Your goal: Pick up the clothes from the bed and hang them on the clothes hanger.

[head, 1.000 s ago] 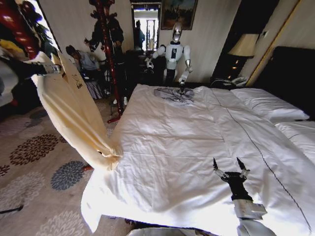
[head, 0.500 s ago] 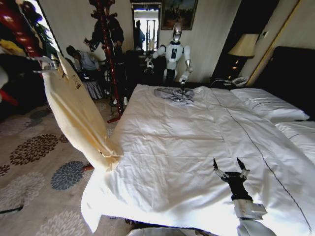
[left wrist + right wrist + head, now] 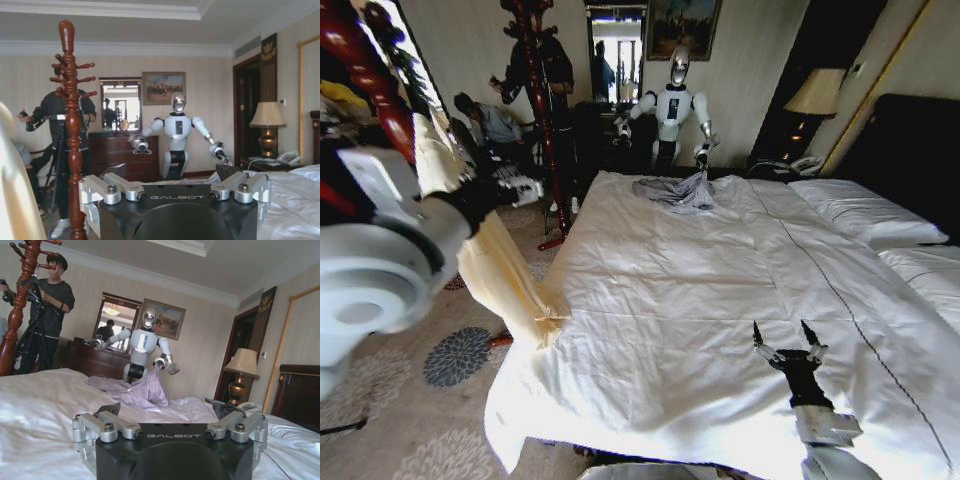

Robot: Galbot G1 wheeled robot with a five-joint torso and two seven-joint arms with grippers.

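Shirt (image 3: 495, 275) – 1, pale cream-yellow, thin soft fabric, hangs in a long draped fold at the bed's near-left corner, lower end bunched against the duvet edge, upper part hidden behind the left arm. Bed (image 3: 720, 300): wide, white smooth duvet w/ soft creases, 1 thin dark stitched line along the cover, 2 white pillows at right. Left claw (image 3: 525, 188) raised off the bed's left side, near the shirt's top; left wrist view shows its black body w/ silver finger links spread wide, nothing between. Right claw (image 3: 788, 345) low over the near-right duvet, black fingers splayed wide, empty. Coat stands (image 3: 542, 110): 2, reddish-brown turned wood, w/ pegs, on patterned carpet. Far side: 1 other white robot (image 3: 672, 105) lifting a grey garment (image 3: 678, 192) off the bed
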